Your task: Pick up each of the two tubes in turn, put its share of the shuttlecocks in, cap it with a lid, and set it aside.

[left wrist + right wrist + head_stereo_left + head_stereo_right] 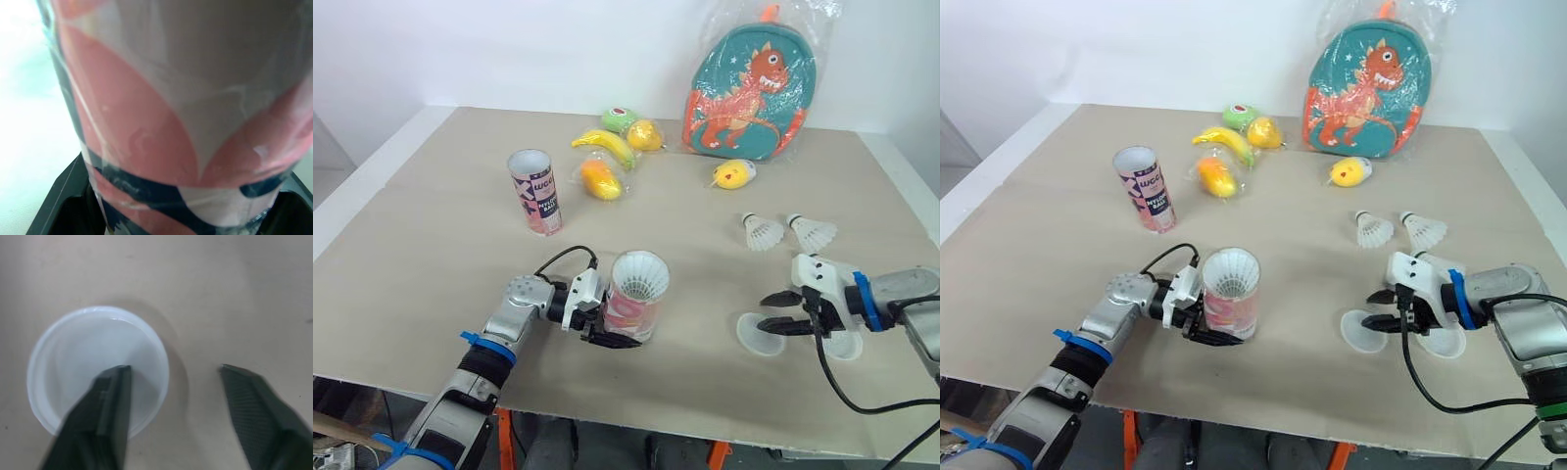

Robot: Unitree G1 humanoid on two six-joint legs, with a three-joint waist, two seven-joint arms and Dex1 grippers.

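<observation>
Your left pincer [615,339] is clamped on the near tube [634,308], which stands roughly upright close to the front edge of the desk [431,245]. The black fingers grip it low, near its base, one on either side, and in the left wrist view the tube's pink, white and navy wrap sits right between them. A white shuttlecock [640,276] sits in the tube's mouth, its feather skirt showing at the rim. Your left forearm comes in from the lower left corner and reaches forward and to the right, with the pincer lying nearly level.

The second tube [535,192] stands upright and uncapped, farther back on the left, well apart from both pincers.

Your right pincer [771,313] is spread wide and holds nothing. It points toward the robot's left, just above a clear lid [756,336] lying flat on the desk. In the right wrist view one finger [110,401] lies over the lid's inner face and the other is out over bare desk; you cannot tell from here whether the first one touches. A second lid [845,346] lies partly under the right wrist. That arm enters from the right edge, forearm low and nearly level.

Two loose shuttlecocks [762,232] [813,233] lie side by side just behind the right pincer.
</observation>
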